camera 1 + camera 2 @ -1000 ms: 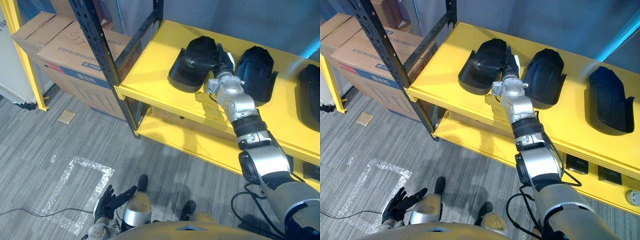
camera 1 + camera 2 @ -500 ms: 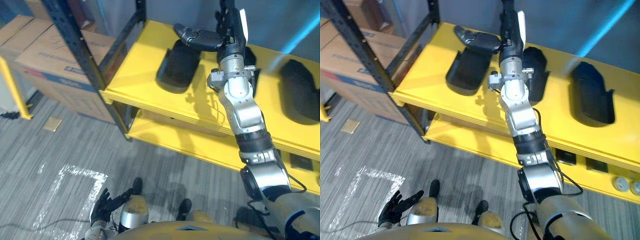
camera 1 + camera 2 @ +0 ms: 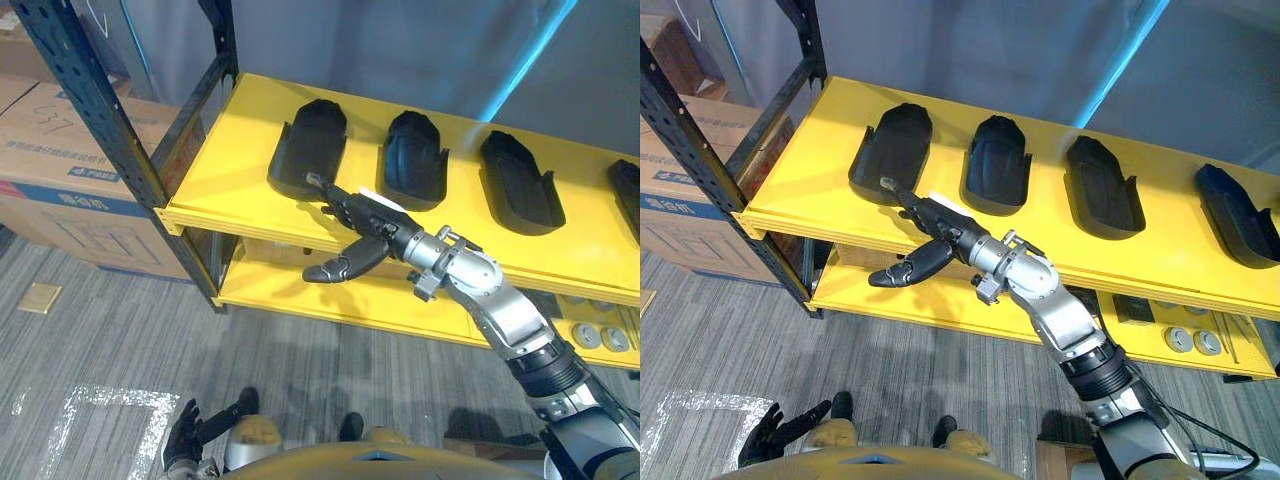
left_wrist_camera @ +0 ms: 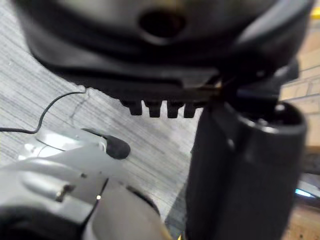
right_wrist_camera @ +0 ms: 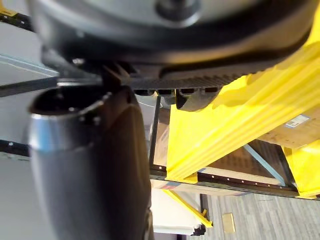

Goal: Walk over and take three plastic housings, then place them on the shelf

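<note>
**A:** What are the fingers doing?

**B:** The right hand (image 3: 385,235) has its dark fingers (image 3: 345,208) straight and spread. The thumb juts out below them, and nothing is held. It hangs just in front of the top board's edge, beneath the leftmost housing (image 3: 310,148). The left hand (image 3: 185,448) is low over the floor, fingers loose and apart, also empty.

**A:** And the parts?

**B:** Four plastic housings (image 3: 997,160) lie in a row on the top board. They are glossy black shells, tapered at the far end and rounded at the near end.

**A:** What do they sit on?

**B:** A shelf (image 3: 230,150) with smooth yellow boards and a dark perforated steel upright (image 3: 95,95). The lower board carries small round metal pieces (image 3: 1190,340).

**A:** The room?

**B:** There is grey ribbed carpet (image 3: 120,330) with scuffed white tape marks (image 3: 60,430). Cardboard boxes (image 3: 60,170) stand to the left, and the wall behind is plain grey.
</note>
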You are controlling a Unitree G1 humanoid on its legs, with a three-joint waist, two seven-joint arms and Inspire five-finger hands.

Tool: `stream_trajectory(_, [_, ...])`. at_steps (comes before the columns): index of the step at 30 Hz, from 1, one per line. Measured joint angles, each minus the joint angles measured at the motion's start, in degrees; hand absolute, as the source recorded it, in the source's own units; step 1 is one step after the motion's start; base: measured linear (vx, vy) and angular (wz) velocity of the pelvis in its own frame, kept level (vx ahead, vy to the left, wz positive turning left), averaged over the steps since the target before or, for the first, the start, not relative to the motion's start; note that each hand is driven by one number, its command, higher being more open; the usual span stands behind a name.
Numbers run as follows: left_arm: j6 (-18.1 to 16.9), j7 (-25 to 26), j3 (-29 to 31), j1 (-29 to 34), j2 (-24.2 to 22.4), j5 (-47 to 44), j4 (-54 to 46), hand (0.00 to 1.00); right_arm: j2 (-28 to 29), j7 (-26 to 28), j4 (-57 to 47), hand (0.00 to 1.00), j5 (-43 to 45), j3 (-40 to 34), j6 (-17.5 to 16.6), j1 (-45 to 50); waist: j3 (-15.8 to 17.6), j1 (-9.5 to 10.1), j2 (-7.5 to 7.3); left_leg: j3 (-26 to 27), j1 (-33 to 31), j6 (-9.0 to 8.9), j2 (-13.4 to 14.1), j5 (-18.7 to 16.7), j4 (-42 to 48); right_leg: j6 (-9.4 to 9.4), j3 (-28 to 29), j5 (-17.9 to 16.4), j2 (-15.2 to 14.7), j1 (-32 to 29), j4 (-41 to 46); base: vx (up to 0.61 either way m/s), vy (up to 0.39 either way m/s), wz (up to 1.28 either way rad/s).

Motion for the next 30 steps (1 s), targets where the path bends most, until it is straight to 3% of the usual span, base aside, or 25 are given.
stream_trajectory(4, [0.02,0.26,-0.91,0.01,0.09,0.53,0.14,1.00,0.55,-0.51,0.04,1.00,-0.03,-0.23,-4.34,1.34,-0.71,-0.14,0.59,0.00,-0.01,0.00,-0.03,0.00,0.02,0.00,0.01,0.00,0.03,-0.02,-0.01,0.00,0.000,0.00])
stream_trajectory(8, [0.03,0.54,-1.37,-0.09,0.08,0.51,0.66,1.00,4.91,-1.18,4.10,1.00,-0.62,0.18,-8.63,2.18,-0.97,-0.03,1.00,-0.15,0.07,0.06,-0.20,0.12,0.17,0.00,-0.18,0.00,-0.07,0.11,-0.02,0.00,0.000,0.01])
stream_trajectory(14, [-0.70,0.60,-1.43,-0.11,-0.16,0.26,1.31,1.00,8.22,-2.78,12.76,1.00,-0.89,2.41,-9.29,2.14,-1.11,0.61,1.54,-1.83,-0.03,0.27,-0.85,0.28,0.15,0.12,-1.97,-0.08,-0.61,0.99,-0.17,-0.02,0.002,0.14])
stream_trajectory(21, [-0.77,0.62,-1.10,0.13,-0.62,0.26,2.40,1.00,11.84,-3.40,17.78,1.00,-3.00,4.47,-9.29,1.19,-1.83,0.86,3.22,-3.23,-0.76,0.41,-1.22,0.48,0.13,0.26,-3.34,-0.06,-0.89,1.02,-0.19,-0.03,-0.001,0.10])
stream_trajectory(30, [-0.85,1.98,0.86,0.19,-1.78,-0.70,3.30,1.00,15.52,-10.79,21.61,1.00,-4.27,4.60,-9.42,-0.75,-1.73,0.89,3.62,-3.90,-0.88,0.37,-1.32,0.73,0.00,0.30,-4.22,-0.07,-0.97,1.24,-0.21,-0.02,-0.006,0.03])
